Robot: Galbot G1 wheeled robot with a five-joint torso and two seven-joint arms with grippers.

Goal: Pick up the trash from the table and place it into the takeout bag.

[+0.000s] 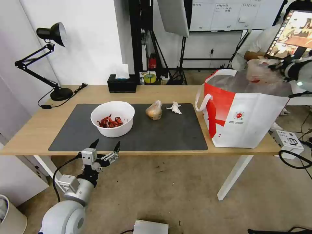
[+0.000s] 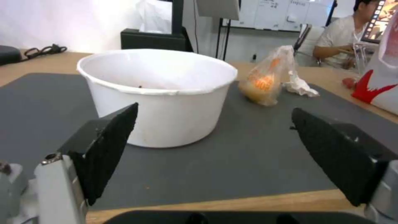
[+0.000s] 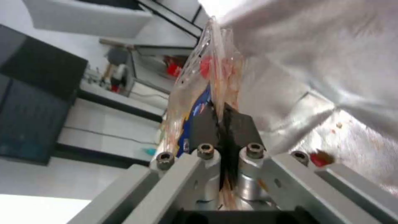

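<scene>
My right gripper (image 1: 276, 66) is shut on the clear plastic bag with red scraps inside, holding it over the open top of the takeout bag (image 1: 242, 113) at the table's right end. In the right wrist view the fingers (image 3: 222, 119) pinch the plastic bag's edge (image 3: 207, 81) beside the takeout bag's silver lining (image 3: 331, 77). On the dark mat (image 1: 130, 130) stand the white bowl of red shells (image 1: 112, 118), the small bag of orange-brown food (image 1: 154, 110) and the crumpled tissue (image 1: 175, 107). My left gripper (image 1: 105, 146) hangs open just off the table's front edge, facing the bowl (image 2: 157, 90).
A black tissue box (image 1: 122, 83) and a black desk lamp (image 1: 48, 61) stand along the table's (image 1: 29, 130) back edge. A tripod and screens fill the room behind. A white box (image 1: 287, 140) and cables lie on the floor to the right.
</scene>
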